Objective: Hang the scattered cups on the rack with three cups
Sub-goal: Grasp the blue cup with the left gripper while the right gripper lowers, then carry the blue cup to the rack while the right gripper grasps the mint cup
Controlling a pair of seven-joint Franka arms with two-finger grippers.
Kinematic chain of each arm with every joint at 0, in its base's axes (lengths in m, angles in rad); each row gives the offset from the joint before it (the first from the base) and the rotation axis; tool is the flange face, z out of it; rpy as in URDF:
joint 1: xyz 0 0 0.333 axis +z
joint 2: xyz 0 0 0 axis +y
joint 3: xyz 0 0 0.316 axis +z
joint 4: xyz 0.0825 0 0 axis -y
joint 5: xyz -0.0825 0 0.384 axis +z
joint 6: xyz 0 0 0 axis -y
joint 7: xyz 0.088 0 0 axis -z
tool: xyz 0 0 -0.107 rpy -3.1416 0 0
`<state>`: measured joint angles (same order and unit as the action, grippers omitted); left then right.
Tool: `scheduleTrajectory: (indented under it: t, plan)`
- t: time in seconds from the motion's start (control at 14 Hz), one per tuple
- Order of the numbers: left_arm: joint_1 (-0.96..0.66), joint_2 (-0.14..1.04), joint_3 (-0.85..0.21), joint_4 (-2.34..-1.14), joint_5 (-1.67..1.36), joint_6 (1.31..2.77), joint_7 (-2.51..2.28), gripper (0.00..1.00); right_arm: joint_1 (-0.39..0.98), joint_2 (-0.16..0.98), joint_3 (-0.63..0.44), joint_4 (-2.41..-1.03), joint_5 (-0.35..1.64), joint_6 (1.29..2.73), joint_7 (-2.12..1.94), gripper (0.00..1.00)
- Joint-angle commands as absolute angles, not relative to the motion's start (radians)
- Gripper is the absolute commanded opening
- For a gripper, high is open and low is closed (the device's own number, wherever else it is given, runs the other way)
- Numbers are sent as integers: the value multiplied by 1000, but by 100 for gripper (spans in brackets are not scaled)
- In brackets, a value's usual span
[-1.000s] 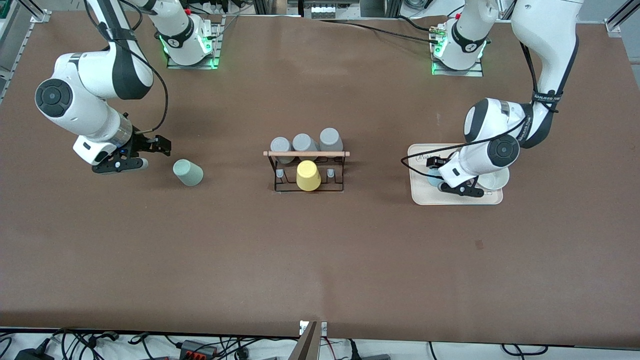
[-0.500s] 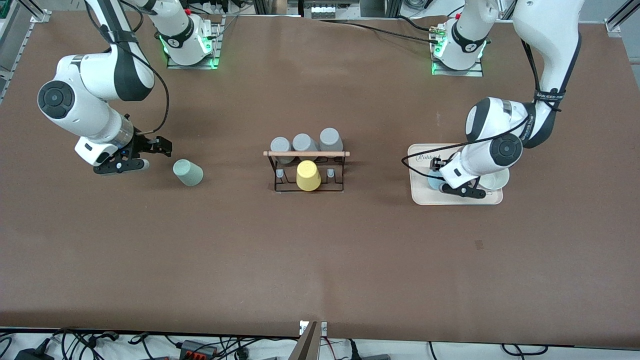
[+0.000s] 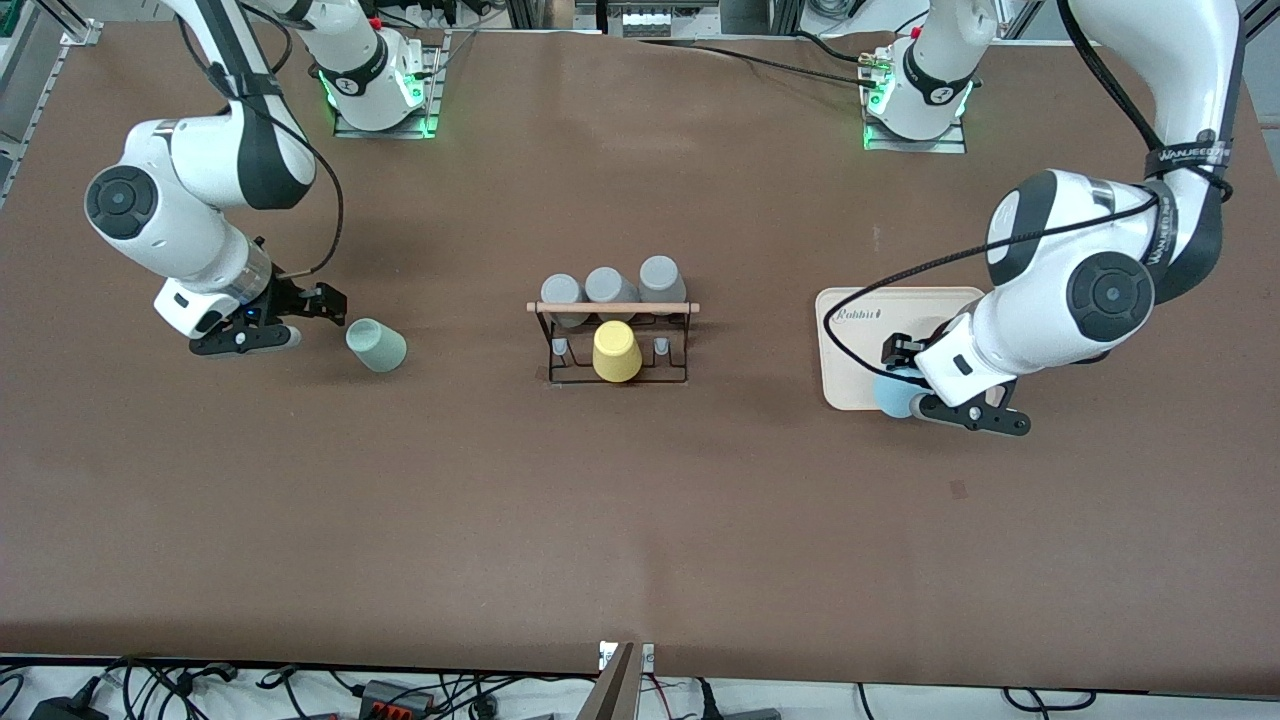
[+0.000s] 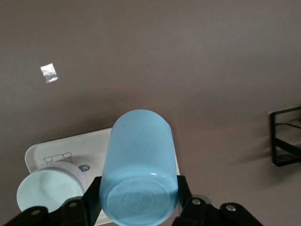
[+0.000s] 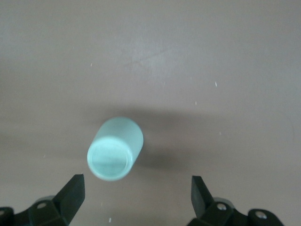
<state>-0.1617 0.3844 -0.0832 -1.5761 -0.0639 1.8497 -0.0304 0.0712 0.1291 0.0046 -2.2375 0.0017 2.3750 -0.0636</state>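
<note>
The pale sage green cup (image 3: 376, 346) sits on the table toward the right arm's end. My right gripper (image 3: 305, 320) is open just beside it, not touching; in the right wrist view the cup (image 5: 115, 148) lies ahead of the open gripper (image 5: 136, 193). My left gripper (image 3: 930, 392) is shut on the light blue cup (image 3: 893, 397), held over the cream tray's near edge. In the left wrist view the fingers (image 4: 184, 188) clamp the blue cup (image 4: 138, 169) near its base. The rack (image 3: 612, 308) stands mid-table.
The rack carries three grey cups (image 3: 607, 287) and a yellow cup (image 3: 616, 351), with grey pegs free beside the yellow one. The cream tray (image 3: 860, 340) lies under the left arm; a white bowl (image 4: 47, 190) sits on it. The rack's corner (image 4: 284, 141) shows in the left wrist view.
The left gripper has lifted the light blue cup off the tray and carried it toward the tray's near edge. The right gripper has edged slightly closer to the green cup.
</note>
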Motion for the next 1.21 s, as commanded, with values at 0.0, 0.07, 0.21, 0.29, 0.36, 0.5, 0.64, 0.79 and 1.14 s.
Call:
scheduleTrajectory:
  t: [0.0, 0.07, 0.21, 0.29, 0.36, 0.5, 0.64, 0.79, 1.14]
  plan:
    - [-253, 468, -80, -1424, -110, 1792, -25, 34, 90, 176, 3, -2255, 8, 2477, -72, 100]
    - [-293, 469, -78, -1419, -127, 1790, -26, 34, 109, 195, 3, -2255, 8, 2503, -66, 100]
    - [-345, 486, -78, -1385, -129, 1792, -34, 34, 115, 216, 5, -2253, 8, 2525, -66, 100]
    - [-369, 506, -78, -1350, -127, 1792, -52, 34, 117, 222, 5, -2253, 8, 2533, -66, 100]
    - [-386, 523, -78, -1320, -127, 1793, -76, 34, 124, 232, 5, -2253, 8, 2534, -64, 100]
    - [-426, 563, -78, -1244, -129, 1793, -113, 34, 137, 247, 5, -2255, 8, 2542, -64, 100]
    - [-461, 583, -78, -1215, -129, 1793, -115, 34, 138, 264, 3, -2258, 8, 2546, -64, 100]
    - [-504, 586, -78, -1216, -127, 1792, -139, 34, 138, 271, 5, -2258, 8, 2546, -64, 100]
    - [-583, 620, -77, -1213, -121, 1798, -228, 34, 149, 291, 3, -2276, 8, 2591, -64, 100]
